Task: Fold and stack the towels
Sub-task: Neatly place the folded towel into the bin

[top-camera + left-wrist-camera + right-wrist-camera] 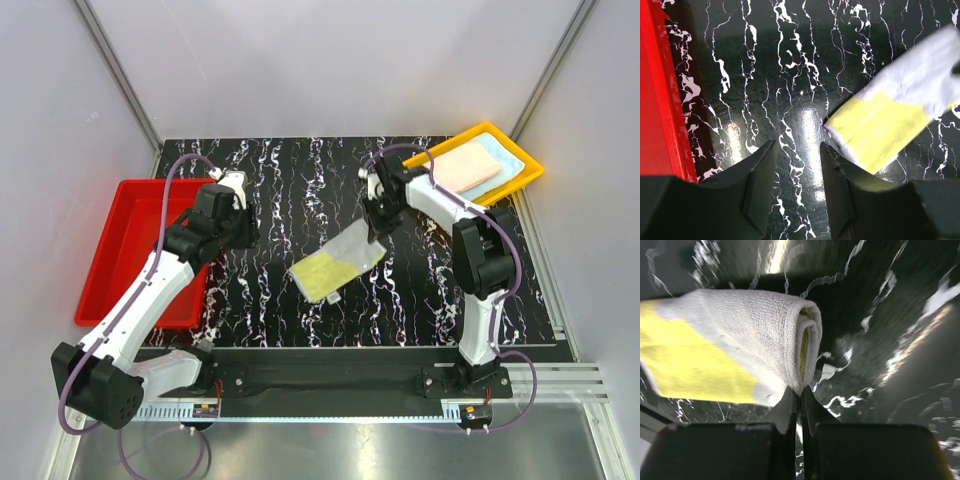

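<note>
Where R gripper (800,392) pinches far corner of yellow-white towel (335,262), cloth lying part-folded at centre of table (300,180), L gripper (797,145) jaws apart, holding nothing, beside red tray (110,270), pink towel (463,165) atop blue towel (500,158) in yellow tray (527,160), far right.

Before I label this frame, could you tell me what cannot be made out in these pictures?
- Top view: how many towels lie under the peach-pink towel in the yellow tray; it covers them.
- Left wrist view: the yellow-and-grey towel is cut off by the right edge.
- Right wrist view: the table is motion-blurred.
</note>
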